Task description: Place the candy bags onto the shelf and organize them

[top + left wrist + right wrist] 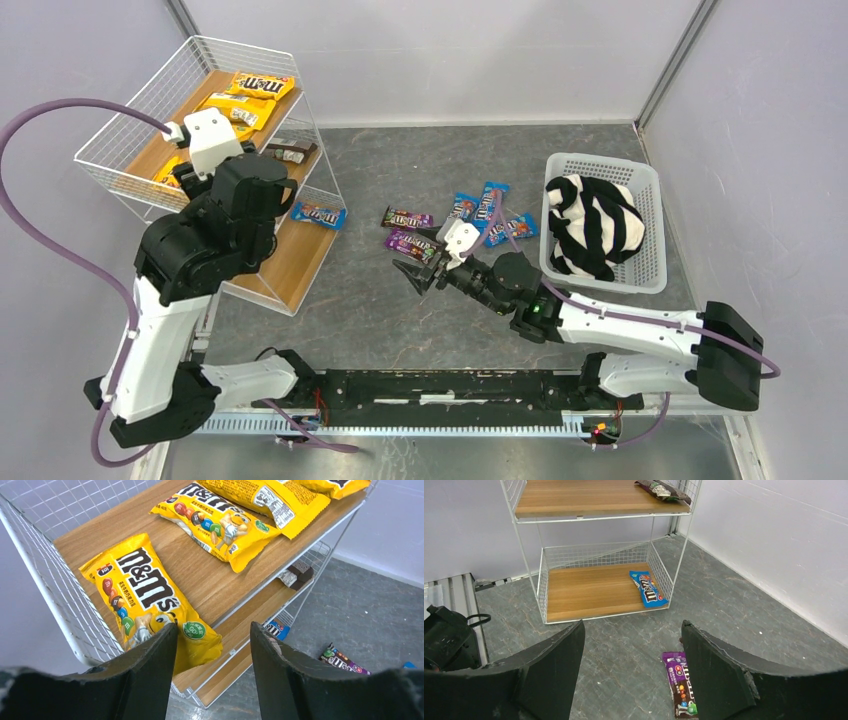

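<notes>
Purple candy bag (680,685) lying flat, just beyond wide-apart right pincer (633,626)

- A white plastic lattice basket (655,232) stands on the right side of the table, near the right wall.
- A black-and-white striped cloth (595,225) lies bunched inside that basket, filling most of it and rising above the rim.
- The tabletop (420,160) is dark grey with a mottled, stone-like pattern.
- Plain pale walls (450,50) enclose the table at the back and both sides, joined by slim metal corner posts (672,62).
</notes>
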Controlling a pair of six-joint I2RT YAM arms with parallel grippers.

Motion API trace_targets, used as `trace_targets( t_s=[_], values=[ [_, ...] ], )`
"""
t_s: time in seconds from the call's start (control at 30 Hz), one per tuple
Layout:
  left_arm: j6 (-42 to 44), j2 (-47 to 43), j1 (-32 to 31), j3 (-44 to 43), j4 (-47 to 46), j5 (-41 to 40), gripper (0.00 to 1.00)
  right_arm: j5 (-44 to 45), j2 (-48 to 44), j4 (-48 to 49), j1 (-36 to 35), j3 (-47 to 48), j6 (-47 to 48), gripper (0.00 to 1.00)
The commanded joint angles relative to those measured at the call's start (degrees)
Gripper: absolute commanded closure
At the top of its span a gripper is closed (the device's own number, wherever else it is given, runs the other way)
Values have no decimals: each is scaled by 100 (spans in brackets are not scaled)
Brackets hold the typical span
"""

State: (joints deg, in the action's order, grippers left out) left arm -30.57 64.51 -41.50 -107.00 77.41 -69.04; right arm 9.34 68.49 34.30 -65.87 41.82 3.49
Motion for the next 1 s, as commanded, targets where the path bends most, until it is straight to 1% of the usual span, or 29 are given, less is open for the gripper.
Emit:
trace_targets(
  t_s=[0.0, 0.2, 0.4, 0.53, 0.73, 0.9, 0.97],
  values=[
    [668, -5, 175, 106, -817, -259, 36, 80, -207, 248, 48, -69, -119, 22],
    [1159, -107, 636, 436, -1421, -38, 36, 146, -361, 195, 65, -156, -128, 22],
    [1521, -238, 1237, 945, -1973, 472, 35, 174, -428, 164, 92, -217, -129, 22],
    [1868, -326, 1558, 1201, -2394, 657, 35, 198, -396, 155, 109, -253, -142, 21],
    [2246, -481, 1625, 1258, -2839, 1022, 35, 170, -321, 173, 144, -302, -190, 22],
    [2750, -623, 1621, 1288, -3108, 877, 35, 138, -215, 206, 188, -314, -230, 22],
    [2876, -698, 1625, 1300, -3230, 949, 35, 90, -181, 242, 213, -339, -271, 21]
  ],
)
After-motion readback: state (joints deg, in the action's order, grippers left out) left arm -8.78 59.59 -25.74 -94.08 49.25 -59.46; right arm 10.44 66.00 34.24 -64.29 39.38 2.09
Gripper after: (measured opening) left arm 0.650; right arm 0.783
